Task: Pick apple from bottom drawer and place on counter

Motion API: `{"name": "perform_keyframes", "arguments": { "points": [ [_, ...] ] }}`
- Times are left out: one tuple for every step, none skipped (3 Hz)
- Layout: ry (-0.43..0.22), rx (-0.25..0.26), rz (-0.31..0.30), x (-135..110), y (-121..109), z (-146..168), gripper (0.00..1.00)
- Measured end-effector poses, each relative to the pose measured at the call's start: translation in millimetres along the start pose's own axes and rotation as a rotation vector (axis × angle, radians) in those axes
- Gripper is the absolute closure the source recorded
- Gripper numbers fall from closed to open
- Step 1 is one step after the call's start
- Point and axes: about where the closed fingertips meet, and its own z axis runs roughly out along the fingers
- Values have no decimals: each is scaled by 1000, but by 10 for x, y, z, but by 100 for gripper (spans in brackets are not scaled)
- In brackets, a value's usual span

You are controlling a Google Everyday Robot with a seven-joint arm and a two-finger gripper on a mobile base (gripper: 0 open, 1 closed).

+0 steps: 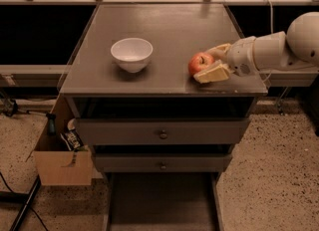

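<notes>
The red apple [198,62] is at the right front of the counter [169,26], resting on or just above its surface. My gripper [204,65] reaches in from the right on a white arm, and its pale fingers [213,72] lie on either side of the apple, shut on it. The bottom drawer [159,202] is pulled out below the cabinet; the part of its dark floor that shows is bare.
A white bowl [131,53] stands on the counter's left half. Two shut upper drawers with round knobs [163,134] sit above the open one. An open cardboard box [62,163] with items stands on the floor to the cabinet's left. A railing runs behind the counter.
</notes>
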Motion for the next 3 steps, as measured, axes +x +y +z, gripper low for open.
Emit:
{"name": "perform_keyframes", "arguments": {
  "points": [
    [0, 0, 17, 112, -13, 93, 100],
    [0, 0, 17, 112, -13, 94, 74],
    [0, 0, 17, 112, -13, 94, 50]
  ]
}}
